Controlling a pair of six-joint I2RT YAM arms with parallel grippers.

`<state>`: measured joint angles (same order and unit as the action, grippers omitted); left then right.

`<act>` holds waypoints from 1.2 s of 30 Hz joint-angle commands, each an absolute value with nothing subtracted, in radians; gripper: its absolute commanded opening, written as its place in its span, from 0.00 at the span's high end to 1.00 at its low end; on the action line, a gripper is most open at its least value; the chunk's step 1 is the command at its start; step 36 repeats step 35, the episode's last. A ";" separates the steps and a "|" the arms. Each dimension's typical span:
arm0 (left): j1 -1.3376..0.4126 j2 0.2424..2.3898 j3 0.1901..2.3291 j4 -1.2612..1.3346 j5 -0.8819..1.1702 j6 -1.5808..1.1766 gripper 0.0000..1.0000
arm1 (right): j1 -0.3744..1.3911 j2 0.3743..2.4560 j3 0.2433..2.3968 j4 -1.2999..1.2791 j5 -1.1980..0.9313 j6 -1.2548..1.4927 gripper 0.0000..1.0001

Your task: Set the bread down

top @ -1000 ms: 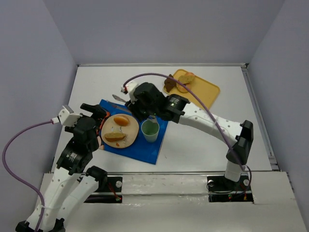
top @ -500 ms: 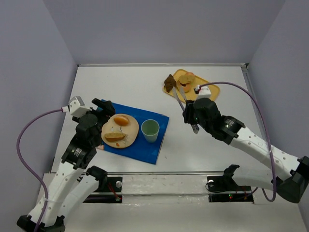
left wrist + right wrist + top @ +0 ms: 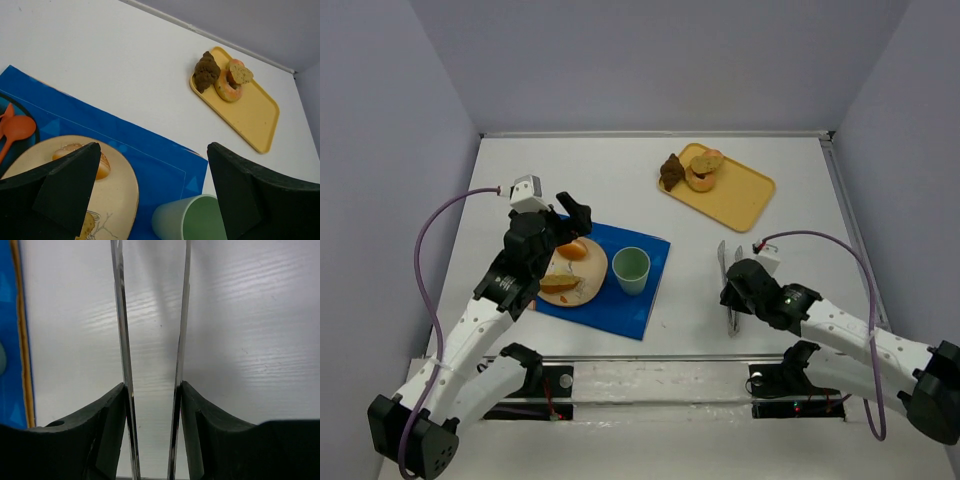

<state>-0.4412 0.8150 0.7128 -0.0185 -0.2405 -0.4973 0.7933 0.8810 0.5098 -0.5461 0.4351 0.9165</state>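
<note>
A round bun [image 3: 574,249] and a bread slice [image 3: 560,283] lie on the beige plate [image 3: 592,268]; the wrist view shows the bun [image 3: 100,165] too. More bread sits on the yellow tray [image 3: 745,195]: a dark croissant [image 3: 671,170], a ring-shaped roll [image 3: 698,180] and a cut piece [image 3: 708,160]. My left gripper [image 3: 565,215] hovers open over the plate's far edge, its jaws [image 3: 155,200] wide with nothing between them. My right gripper [image 3: 740,295] is low over the table's front right, shut on metal tongs [image 3: 120,315] whose blades hold nothing.
A green cup [image 3: 631,269] stands on the blue placemat [image 3: 630,310] right of the plate. An orange spoon [image 3: 17,127] lies at the mat's left. White walls border the table at the back, left and right.
My right arm swung with the tongs from the plate, past the tray, down to the front right of the table. My left arm reached forward over the plate.
</note>
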 commanded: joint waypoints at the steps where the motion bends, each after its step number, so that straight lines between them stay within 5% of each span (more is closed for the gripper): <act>1: -0.437 0.818 0.721 0.063 -0.186 -0.448 0.01 | 0.796 0.963 0.503 -0.485 0.457 0.999 0.50; 4: -0.437 0.819 0.719 0.064 -0.195 -0.448 0.01 | 0.796 1.037 0.502 -0.453 0.443 0.993 0.44; 12: -0.437 0.781 0.715 0.052 -0.222 -0.446 0.01 | 0.796 1.045 0.531 -0.440 0.419 0.930 0.00; 31: -0.436 0.655 0.684 -0.037 -0.445 -0.563 0.01 | 0.796 0.569 0.683 -0.459 0.722 0.772 0.00; 36: -0.436 0.675 0.690 -0.063 -0.491 -0.598 0.01 | 0.796 0.583 0.748 -0.451 0.645 0.583 0.00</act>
